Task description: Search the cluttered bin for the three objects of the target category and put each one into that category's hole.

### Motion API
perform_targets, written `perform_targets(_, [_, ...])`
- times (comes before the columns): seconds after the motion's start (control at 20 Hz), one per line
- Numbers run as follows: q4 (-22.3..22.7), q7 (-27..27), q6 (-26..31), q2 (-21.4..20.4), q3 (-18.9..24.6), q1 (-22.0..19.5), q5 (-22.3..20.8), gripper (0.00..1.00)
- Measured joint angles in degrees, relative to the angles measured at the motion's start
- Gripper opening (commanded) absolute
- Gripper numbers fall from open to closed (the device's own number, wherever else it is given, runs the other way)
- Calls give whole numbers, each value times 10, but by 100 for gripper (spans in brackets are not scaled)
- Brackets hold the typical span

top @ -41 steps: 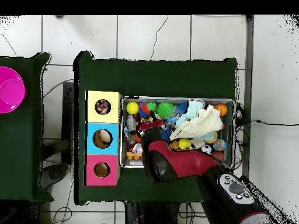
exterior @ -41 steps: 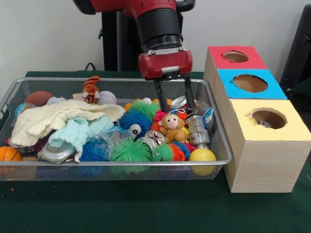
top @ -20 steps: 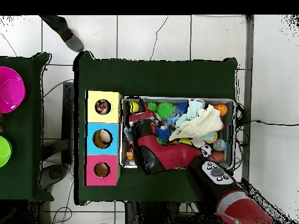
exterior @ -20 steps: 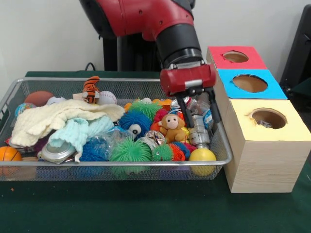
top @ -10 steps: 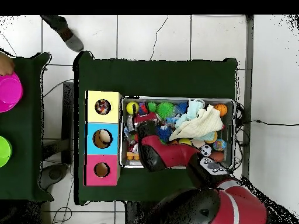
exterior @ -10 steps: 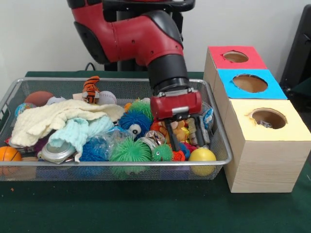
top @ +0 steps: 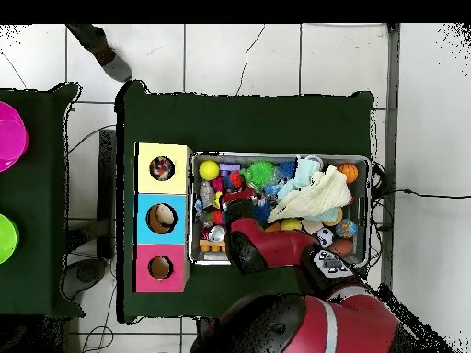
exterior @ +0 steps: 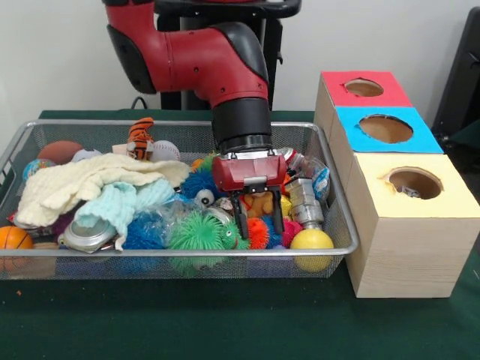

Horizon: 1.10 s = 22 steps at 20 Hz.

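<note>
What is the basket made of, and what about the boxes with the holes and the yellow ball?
Basket: metal wire mesh, silvery; you see through it. Boxes: sides look like pale wood with grain lines; tops coloured, maybe paper or paint. Yellow ball: smooth, a bit shiny, probably plastic or rubber.

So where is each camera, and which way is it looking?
Front view: across the table from above table height, looking down at an angle, facing the wire bin and three hole boxes; the red arm and its open tool come down from above.
Overhead view: above, looking straight down at the bin; the arm reaches up from the bottom edge.
Both views show the yellow ball and the cream cloth.
</note>
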Motion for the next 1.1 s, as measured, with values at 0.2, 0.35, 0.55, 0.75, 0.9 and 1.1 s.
perform_targets(0.2, [-12, 0, 95, -34, -25, 22, 4, 100])
perform_targets(0.35, [-27, 0, 175, -55, -35, 32, 4, 100])
perform_targets(0.55, [-48, 0, 272, -77, -42, 38, 4, 100])
perform_targets(0.75, [-70, 0, 346, -92, -50, 47, 4, 100])
perform_targets(0.9, [-85, 0, 384, -100, -55, 53, 4, 100])
perform_targets(1.1, [-104, 0, 441, -110, -65, 58, 4, 100])
